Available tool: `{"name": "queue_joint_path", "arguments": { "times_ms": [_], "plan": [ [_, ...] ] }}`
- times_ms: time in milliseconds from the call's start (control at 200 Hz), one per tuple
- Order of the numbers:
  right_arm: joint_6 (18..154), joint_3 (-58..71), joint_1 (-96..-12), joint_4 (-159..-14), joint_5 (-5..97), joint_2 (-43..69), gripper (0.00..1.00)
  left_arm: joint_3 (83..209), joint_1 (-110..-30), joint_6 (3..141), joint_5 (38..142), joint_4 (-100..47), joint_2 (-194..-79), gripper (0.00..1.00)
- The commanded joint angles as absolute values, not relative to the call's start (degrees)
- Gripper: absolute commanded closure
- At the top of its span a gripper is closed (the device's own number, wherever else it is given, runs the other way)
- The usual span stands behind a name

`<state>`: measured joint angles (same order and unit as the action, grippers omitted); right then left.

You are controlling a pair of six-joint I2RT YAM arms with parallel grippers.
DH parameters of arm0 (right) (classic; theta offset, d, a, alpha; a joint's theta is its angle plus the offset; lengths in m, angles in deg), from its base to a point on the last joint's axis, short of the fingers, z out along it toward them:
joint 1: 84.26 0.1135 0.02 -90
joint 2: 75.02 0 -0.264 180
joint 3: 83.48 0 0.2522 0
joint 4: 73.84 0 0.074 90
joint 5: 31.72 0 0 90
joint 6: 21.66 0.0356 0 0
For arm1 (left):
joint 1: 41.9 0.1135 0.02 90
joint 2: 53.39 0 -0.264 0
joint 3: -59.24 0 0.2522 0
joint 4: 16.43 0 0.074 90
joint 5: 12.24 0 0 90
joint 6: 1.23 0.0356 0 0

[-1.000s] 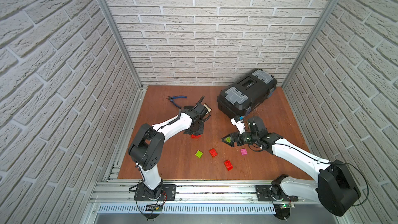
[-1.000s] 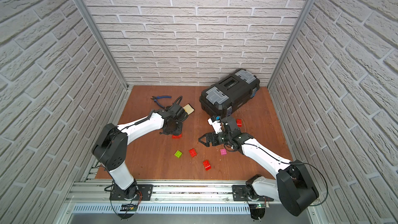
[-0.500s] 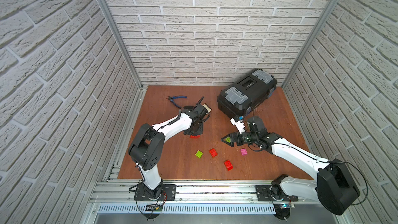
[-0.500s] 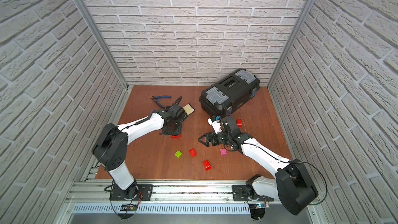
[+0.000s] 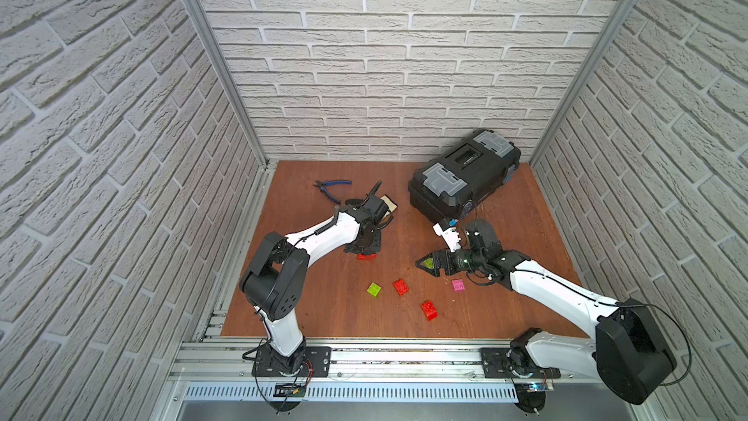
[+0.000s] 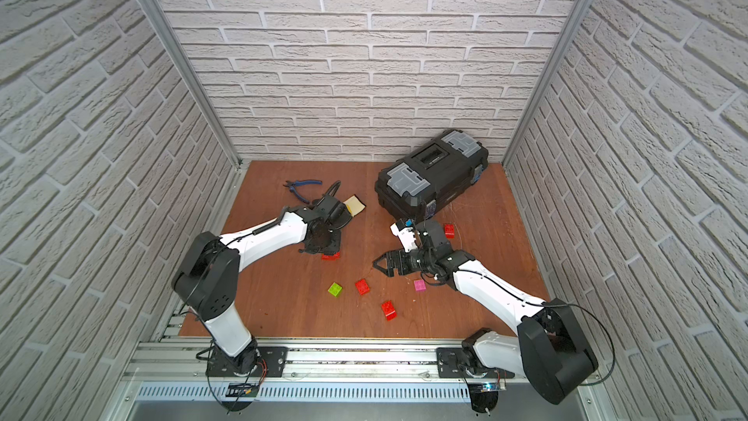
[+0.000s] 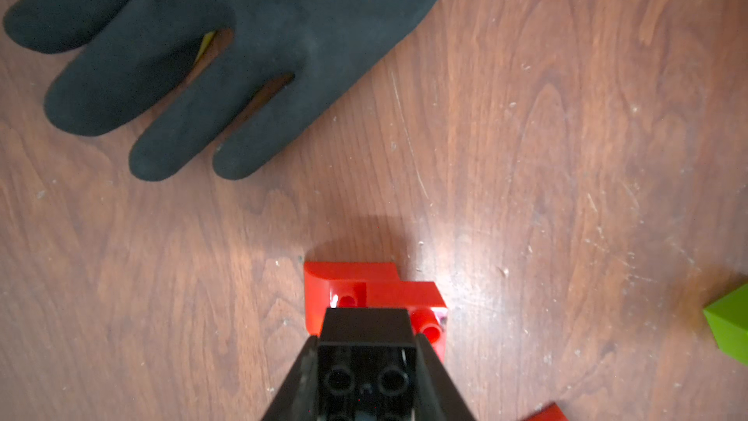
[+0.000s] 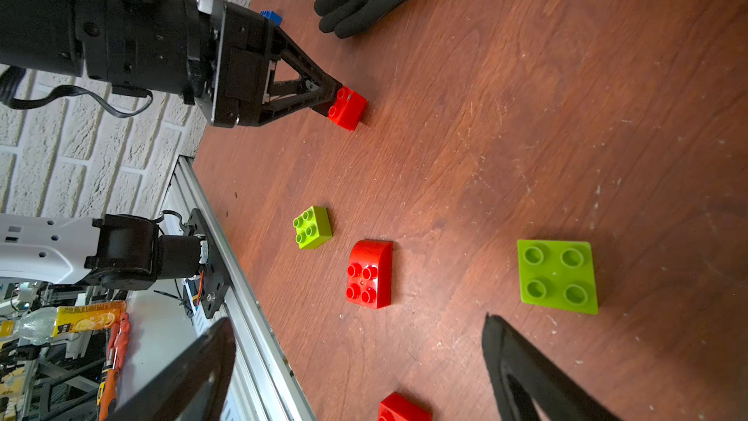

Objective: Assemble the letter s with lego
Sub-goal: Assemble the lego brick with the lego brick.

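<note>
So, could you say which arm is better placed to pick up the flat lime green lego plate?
Probably right: the right gripper is open with the flat lime green lego plate close beside it; the left gripper is shut on a black lego brick at the red lego bricks.

1. The black studded plastic brick (image 7: 366, 374) clamped in my left pincer (image 7: 366, 340) runs off the left wrist view's lower edge. It covers part of the joined red studded bricks (image 7: 376, 291) beneath it.
2. In that view the edges cut a lime green plastic brick (image 7: 728, 326), a red brick corner (image 7: 546, 413) and the black rubber-coated glove (image 7: 243, 34).
3. In both top views my left arm's wrist hides that pincer's tips and most of the glove.
4. My right pincer (image 8: 358, 324) has both fingers (image 8: 522, 366) cut by the right wrist view's lower edge, as is a second red brick (image 8: 402, 409).
5. A blue scrap (image 8: 271, 17) peeks from behind the left pincer; I cannot tell what it is.
6. The flat lime green studded plate (image 5: 428, 264) is only a speck in a top view.
</note>
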<state>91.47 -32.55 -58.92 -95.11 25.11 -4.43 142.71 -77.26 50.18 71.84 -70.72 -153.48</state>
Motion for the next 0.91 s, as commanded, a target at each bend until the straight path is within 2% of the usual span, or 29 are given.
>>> {"name": "queue_joint_path", "arguments": {
  "times_ms": [0, 140, 275, 505, 635, 685, 900],
  "plan": [
    [90.2, -31.6, -58.9, -94.7, 24.6, -5.3, 0.04, 142.5, -77.0, 50.6, 72.9, -72.7, -154.4, 0.61],
    [89.9, -31.0, -58.9, -95.7, 24.4, -5.7, 0.04, 144.1, -76.9, 51.5, 72.8, -73.4, -153.2, 0.55],
    [89.1, -30.4, -58.9, -97.2, 24.8, -6.2, 0.04, 145.5, -76.9, 52.5, 73.0, -73.5, -151.7, 0.39],
    [88.2, -29.7, -58.9, -99.0, 25.5, -7.2, 0.04, 146.3, -76.9, 55.3, 71.5, -74.0, -148.7, 0.31],
    [87.2, -29.4, -58.9, -99.5, 25.5, -7.8, 0.04, 145.1, -76.5, 58.6, 70.0, -72.3, -145.3, 0.14],
    [87.0, -29.1, -59.0, -99.7, 25.4, -8.0, 0.04, 144.4, -76.1, 59.9, 69.7, -71.5, -143.8, 0.02],
    [87.0, -28.7, -58.8, -98.1, 25.6, -9.9, 0.04, 140.5, -73.3, 64.4, 69.3, -69.1, -137.8, 0.02]
  ]
}}
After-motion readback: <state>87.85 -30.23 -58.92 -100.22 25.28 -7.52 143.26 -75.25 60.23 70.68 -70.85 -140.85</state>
